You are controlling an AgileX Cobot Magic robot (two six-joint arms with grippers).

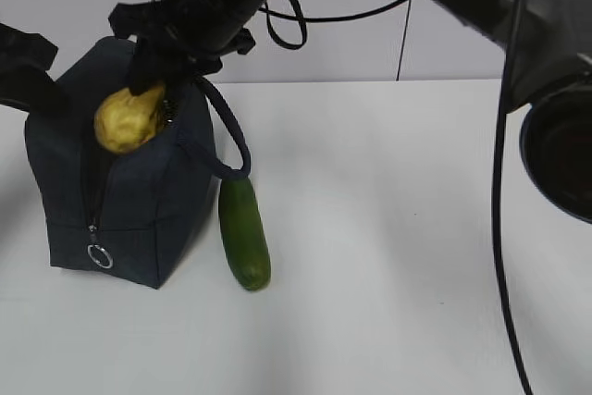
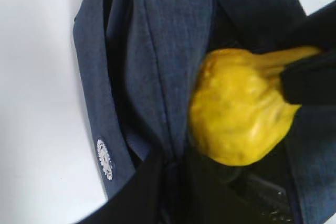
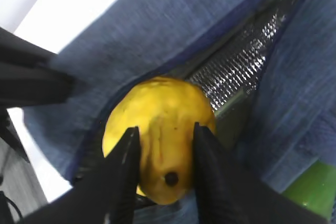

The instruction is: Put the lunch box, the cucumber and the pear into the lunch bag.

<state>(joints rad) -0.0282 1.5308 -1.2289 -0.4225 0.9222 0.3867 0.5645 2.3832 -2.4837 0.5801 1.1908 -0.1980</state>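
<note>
The navy lunch bag (image 1: 139, 210) stands upright at the left of the table with its top open. The yellow pear (image 1: 129, 119) hangs in the mouth of the bag, half inside. My right gripper (image 3: 165, 132) reaches across from the right and is shut on the pear's (image 3: 157, 114) narrow end. Inside the bag I see silver lining and a pale green strip (image 3: 231, 121), probably the lunch box lid. My left gripper (image 2: 170, 163) is shut on a fold of the bag's rim (image 2: 157, 51) beside the pear (image 2: 236, 114). The dark green cucumber (image 1: 245, 233) lies on the table against the bag's right side.
The bag's loop handle (image 1: 231, 136) droops over the cucumber's far end. A silver ring pull (image 1: 100, 256) hangs at the bag's lower front. The right arm and its cables (image 1: 499, 228) cross the top and right of the exterior view. White table (image 1: 398, 228) stretches right of the cucumber.
</note>
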